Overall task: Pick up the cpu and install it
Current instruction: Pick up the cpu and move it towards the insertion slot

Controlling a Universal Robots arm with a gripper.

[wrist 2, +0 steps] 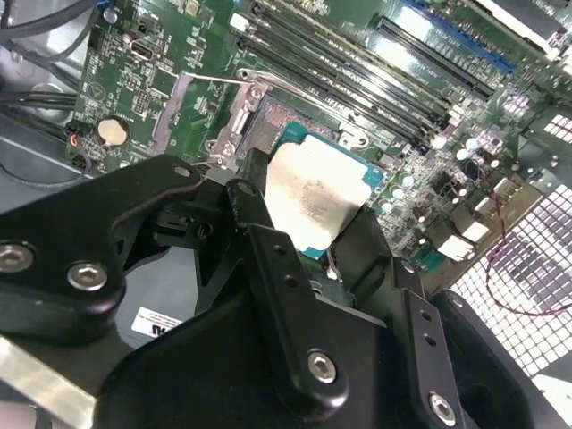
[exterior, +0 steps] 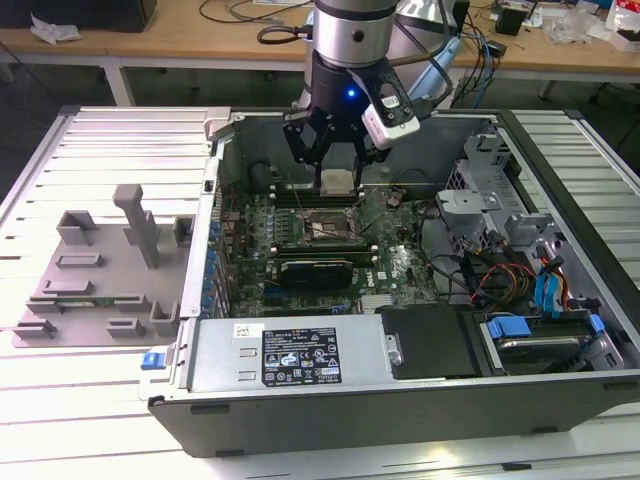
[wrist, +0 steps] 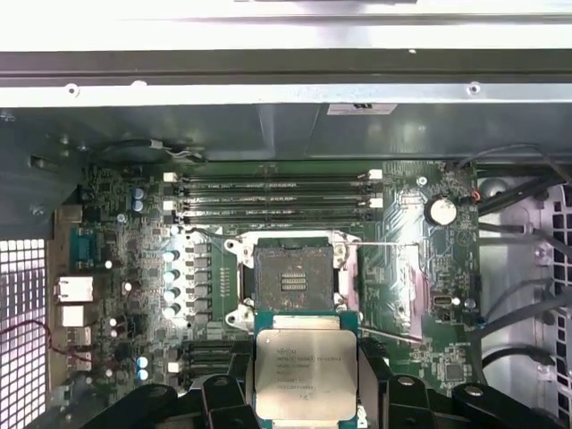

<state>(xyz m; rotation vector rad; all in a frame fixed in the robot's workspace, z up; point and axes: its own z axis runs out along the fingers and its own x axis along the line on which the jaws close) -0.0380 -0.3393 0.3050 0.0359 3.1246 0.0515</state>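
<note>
The black pincer (exterior: 338, 178) is clamped on the cpu (wrist: 306, 375), a flat silver-topped square, near the metal-framed socket (wrist: 297, 281). The case (exterior: 400, 415) lies on a ribbed grey surface (exterior: 90, 140).

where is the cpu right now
In the first wrist view, the cpu is clamped in the gripper, held above the motherboard near the empty socket, inside the open computer case.
</note>
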